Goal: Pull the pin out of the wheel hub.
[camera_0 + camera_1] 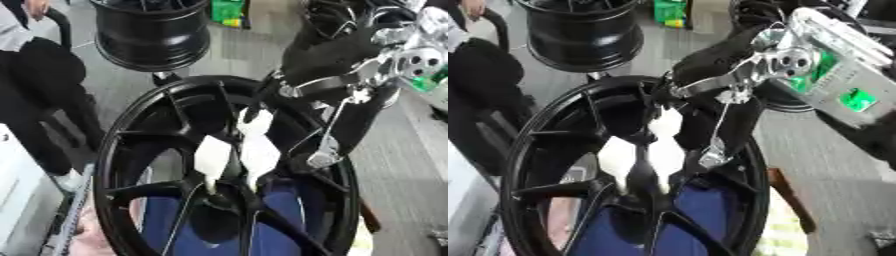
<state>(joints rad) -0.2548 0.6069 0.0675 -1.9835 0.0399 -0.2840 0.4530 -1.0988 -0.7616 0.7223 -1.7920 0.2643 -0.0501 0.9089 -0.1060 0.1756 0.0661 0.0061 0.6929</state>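
Nearest us we see the black wheel hub (118,150), lying flat and filling the lower frame, its spokes meeting at the centre. Blue fabric (289,200) shows through the lower openings. Our right hand (249,150) reaches in from the upper right, its black fingers pointing down at the hub centre; we cannot tell whether they grip anything. White pins with blocky heads stand at the hub centre. Beyond stands a second black rim (149,37).
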